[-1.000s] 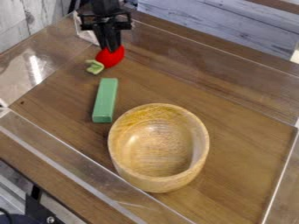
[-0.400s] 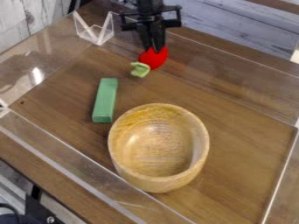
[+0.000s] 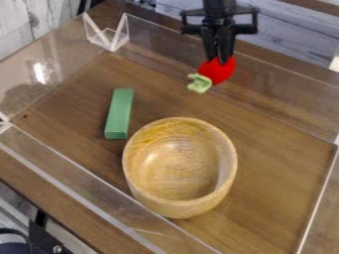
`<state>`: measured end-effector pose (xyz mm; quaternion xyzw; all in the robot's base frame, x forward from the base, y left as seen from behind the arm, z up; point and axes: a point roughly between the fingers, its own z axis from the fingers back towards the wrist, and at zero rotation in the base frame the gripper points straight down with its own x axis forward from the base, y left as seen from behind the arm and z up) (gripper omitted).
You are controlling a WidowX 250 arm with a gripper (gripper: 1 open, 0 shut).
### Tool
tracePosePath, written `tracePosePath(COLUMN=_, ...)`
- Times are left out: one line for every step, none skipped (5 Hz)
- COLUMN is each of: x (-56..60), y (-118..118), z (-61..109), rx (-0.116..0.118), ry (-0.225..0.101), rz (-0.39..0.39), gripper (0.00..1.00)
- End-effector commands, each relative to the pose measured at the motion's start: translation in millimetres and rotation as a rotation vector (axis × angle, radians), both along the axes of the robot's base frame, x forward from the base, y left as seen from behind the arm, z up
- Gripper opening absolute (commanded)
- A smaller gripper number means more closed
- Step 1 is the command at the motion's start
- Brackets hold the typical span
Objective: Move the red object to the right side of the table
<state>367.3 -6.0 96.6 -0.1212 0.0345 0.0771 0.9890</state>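
Since the earlier frames, the gripper (image 3: 219,58) and the red object (image 3: 219,69) have travelled together from the far left part of the table (image 3: 284,139) to its far middle, beyond the wooden bowl (image 3: 180,165). The green block (image 3: 119,112) and the bowl have not shifted.

The red object is a small strawberry-like toy with a pale green leafy end (image 3: 199,85). It appears light and rigid, probably smooth plastic, so it could slip or swivel in a narrow pinch; nothing suggests it is fragile. The rounded red body is the sound place to take hold, not the thin leafy tip.

The gripper points steeply downward, jaws clamped tight on the upper part of the red body, with the leafy end hanging free toward the lower left. Whether the toy clears the tabletop or brushes it cannot be told. It sits near the far clear wall, well apart from the bowl, and is not yet at the right side.
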Motion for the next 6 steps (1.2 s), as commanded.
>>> tracePosePath(x=1.5, y=-27, z=40.3, rx=0.005, ry=-0.119, rz=-0.026, gripper=0.00)
tracePosePath(x=1.4, y=-60, z=54.7, rx=-0.006, ry=-0.130, rz=-0.067, gripper=0.00)
tracePosePath(x=2.6, y=-84, z=62.7, rx=-0.014, ry=-0.133, rz=-0.097, gripper=0.00)
tracePosePath(x=3.3, y=-100, z=42.0, rx=-0.021, ry=-0.137, rz=-0.045, gripper=0.00)
tracePosePath(x=1.5, y=-101, z=18.6, rx=-0.027, ry=-0.148, rz=0.039, gripper=0.00)
tracePosePath(x=2.1, y=-107, z=17.8, rx=-0.034, ry=-0.173, rz=0.122, gripper=1.00)
